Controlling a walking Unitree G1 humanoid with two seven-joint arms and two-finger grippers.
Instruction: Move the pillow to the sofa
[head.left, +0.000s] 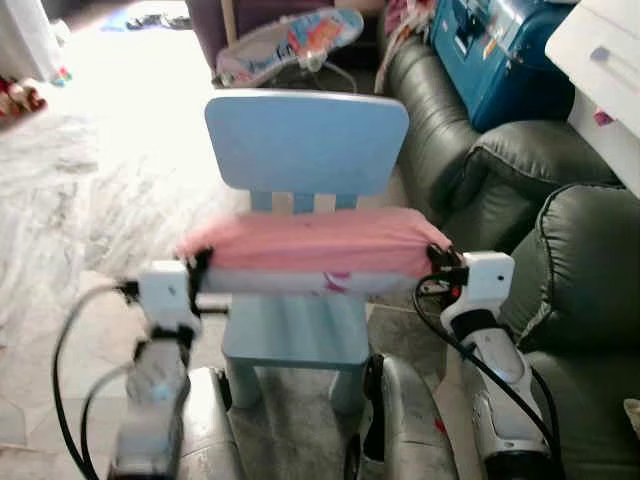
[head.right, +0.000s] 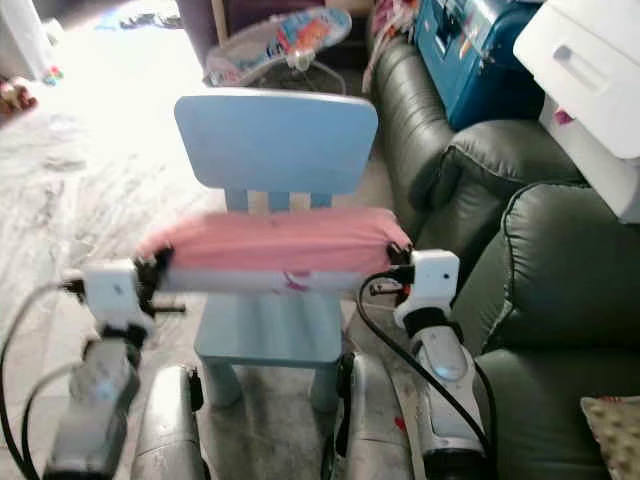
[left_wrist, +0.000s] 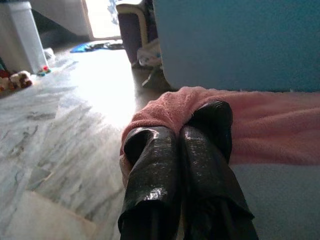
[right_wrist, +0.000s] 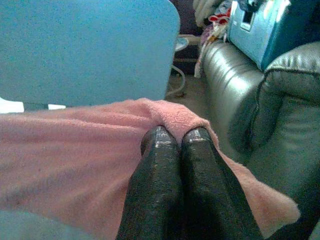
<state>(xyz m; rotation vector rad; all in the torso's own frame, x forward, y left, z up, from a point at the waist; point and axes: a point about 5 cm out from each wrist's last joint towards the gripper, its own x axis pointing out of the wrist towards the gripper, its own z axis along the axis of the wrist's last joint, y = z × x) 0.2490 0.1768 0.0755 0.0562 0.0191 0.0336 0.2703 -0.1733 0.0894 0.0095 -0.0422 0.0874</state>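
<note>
A pink pillow with a white underside hangs stretched between my two grippers, just above the seat of a small light-blue chair. My left gripper is shut on the pillow's left end, and its black fingers pinch the pink cloth. My right gripper is shut on the right end, fingers pressed together over a fold of pillow. The dark green leather sofa stands immediately to the right of the chair.
A blue case and a white box rest on the sofa's far end. A baby bouncer stands behind the chair. Pale marble floor spreads to the left. A patterned cushion corner lies on the near sofa seat.
</note>
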